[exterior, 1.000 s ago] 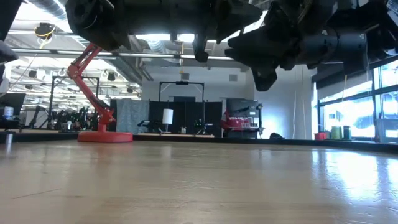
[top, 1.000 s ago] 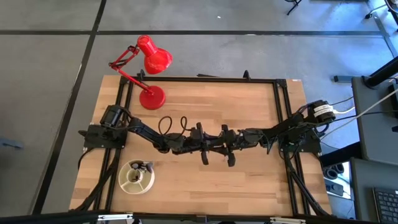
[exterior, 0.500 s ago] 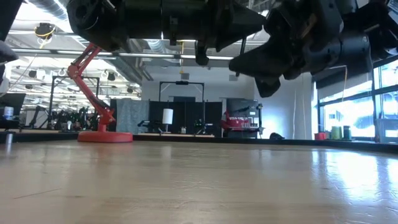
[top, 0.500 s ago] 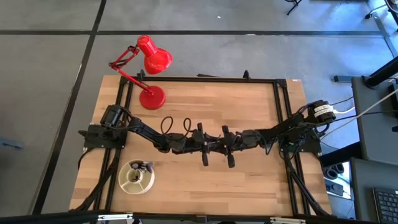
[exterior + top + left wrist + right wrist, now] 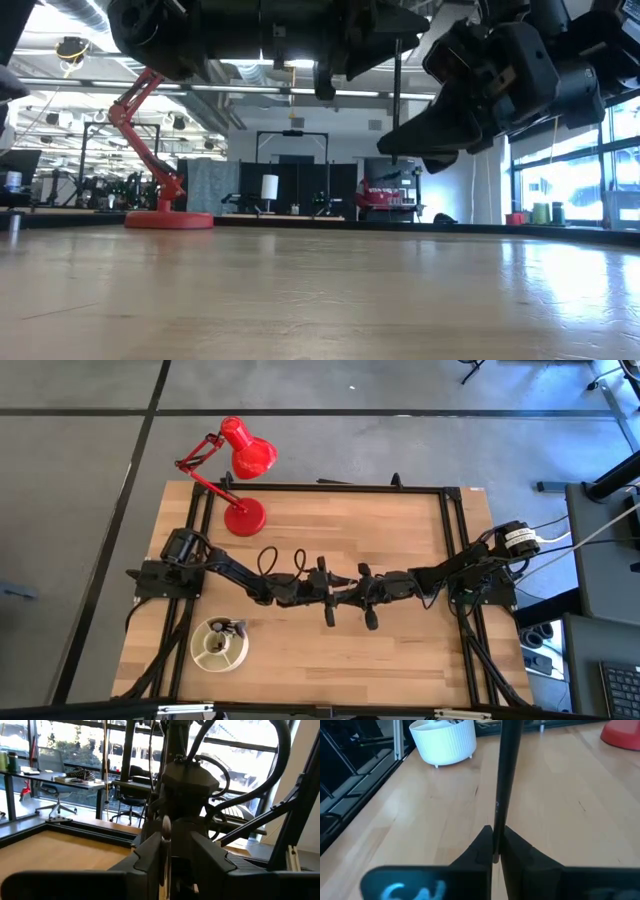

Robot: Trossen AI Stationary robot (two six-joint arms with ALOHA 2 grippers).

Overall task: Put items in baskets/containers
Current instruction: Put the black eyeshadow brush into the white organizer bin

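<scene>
A thin dark makeup brush (image 5: 509,765) stands nearly upright above the table's middle (image 5: 397,85), with my right gripper (image 5: 496,842) shut on it. My left gripper (image 5: 165,865) faces the right one tip to tip (image 5: 338,598) and is open. The brush's upper end (image 5: 166,826) shows between its fingers. The cream-white dish (image 5: 220,643) stands near the table's front left with several brushes (image 5: 233,628) in it. My right gripper pinches the brush's dark handle (image 5: 497,822) between its two fingertips, near the handle's lower end. The fingers come from the table's right, slanting down, and lie across the handle. The brush rises above them, clear of the table. My left gripper: whether its fingers touch the brush, I cannot tell.
A red desk lamp stands on its round base (image 5: 245,516) at the table's far left. A black frame (image 5: 452,540) runs along the table's edges. Bare wood (image 5: 390,660) lies under and in front of both arms.
My right gripper has tipped its fingers down toward the table. The brush in it has swung from slanting to nearly upright.
</scene>
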